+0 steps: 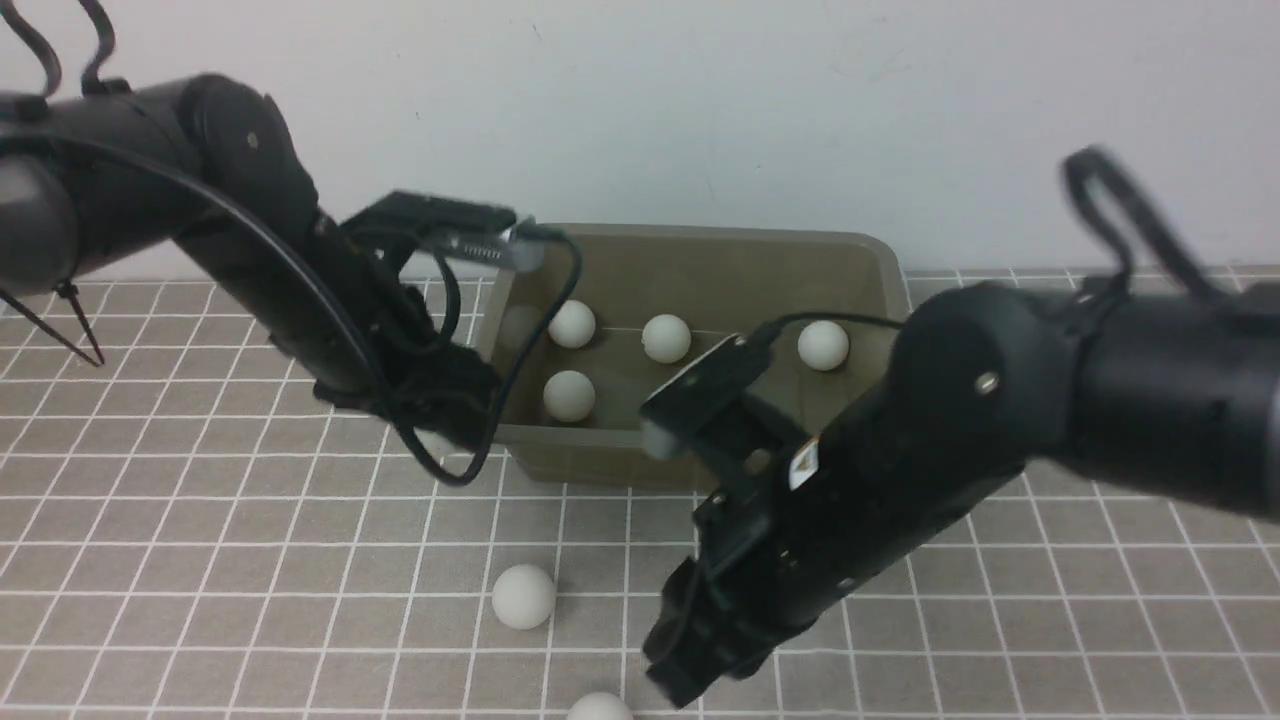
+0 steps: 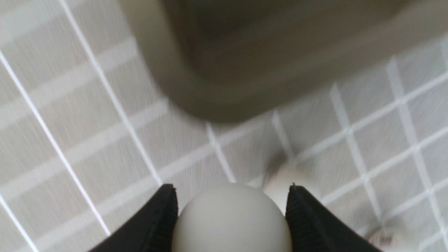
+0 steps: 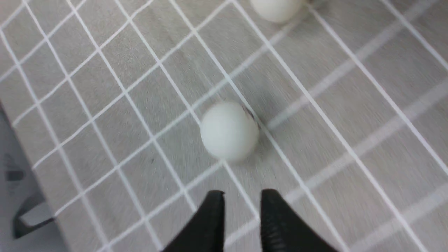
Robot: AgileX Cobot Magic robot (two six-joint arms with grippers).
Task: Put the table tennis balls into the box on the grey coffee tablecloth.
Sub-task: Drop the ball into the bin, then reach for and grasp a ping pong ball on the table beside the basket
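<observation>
Cloth: the checked cloth (image 1: 200,560) covers the desk and carries everything.
Box: the box (image 1: 700,245) stands at the cloth's far edge by the wall, open-topped and between the two arms, so either can likely reach it.
Left arm: it is bent down at the box's near left corner, apparently so its load can go over the rim.
Right arm: it reaches down in front of the box, towards the loose balls.
Left fingers: the left fingers (image 2: 231,186) grip a held ball (image 2: 231,224) on both sides at its widest part. It is low over the cloth, just beside the box and not yet over the rim.
Right fingers: the right fingers (image 3: 243,193) are narrow and empty, aimed at the near ball (image 3: 229,130) just ahead. The gap looks too small for it, so they probably need to widen.
Boxed balls: four boxed balls (image 1: 667,338) lie apart on the box floor.
Loose balls: a second ball (image 1: 523,596) lies on the cloth in front of the box.
</observation>
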